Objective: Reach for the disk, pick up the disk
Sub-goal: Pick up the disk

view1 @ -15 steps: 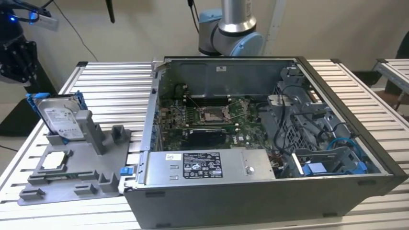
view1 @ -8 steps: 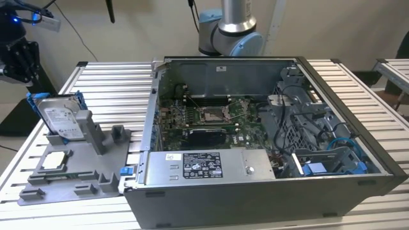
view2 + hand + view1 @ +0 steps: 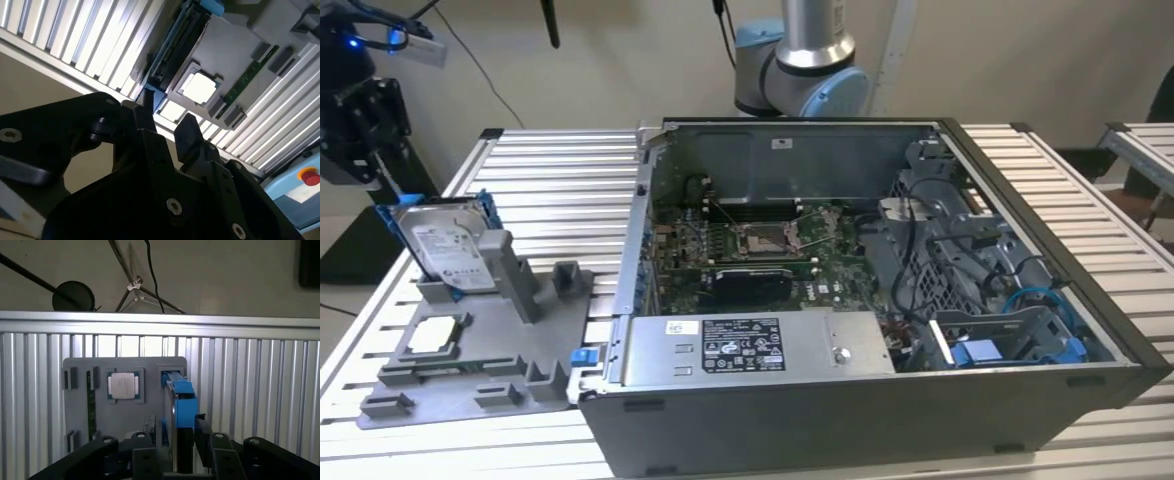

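On the grey holder (image 3: 467, 350) at the exterior view's left the disk (image 3: 447, 250) stands on edge, the gripper (image 3: 166, 114) spread open astride its blue bracket (image 3: 184, 402), so centring squarely before squeezing seems wise.

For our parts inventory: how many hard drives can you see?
1. The hard drive stands on edge in the grey fixture at the exterior view's left. More may be hidden inside the computer case.

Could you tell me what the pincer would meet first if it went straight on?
Probably the disk, standing on edge in the fixture: its blue-bracketed edge lies ahead of the open pincer, though depth is unclear.
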{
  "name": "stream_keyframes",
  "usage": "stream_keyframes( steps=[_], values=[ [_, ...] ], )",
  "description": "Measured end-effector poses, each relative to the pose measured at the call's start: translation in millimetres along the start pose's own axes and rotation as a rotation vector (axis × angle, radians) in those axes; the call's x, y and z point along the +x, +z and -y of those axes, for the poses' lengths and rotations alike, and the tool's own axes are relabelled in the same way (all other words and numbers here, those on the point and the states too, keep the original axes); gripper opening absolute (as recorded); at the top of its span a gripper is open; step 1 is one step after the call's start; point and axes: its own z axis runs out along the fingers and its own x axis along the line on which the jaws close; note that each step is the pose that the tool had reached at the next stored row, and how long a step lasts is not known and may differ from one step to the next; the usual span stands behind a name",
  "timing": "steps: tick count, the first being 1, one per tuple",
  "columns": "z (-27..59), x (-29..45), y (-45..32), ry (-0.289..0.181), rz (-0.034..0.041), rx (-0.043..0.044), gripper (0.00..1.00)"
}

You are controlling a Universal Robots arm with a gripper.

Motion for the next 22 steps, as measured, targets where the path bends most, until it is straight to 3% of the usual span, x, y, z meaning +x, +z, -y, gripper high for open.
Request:
stream_keyframes(
  steps=[22],
  values=[
    [1.3,-6.9,40.0,0.0,0.0,0.0,1.0]
  ],
)
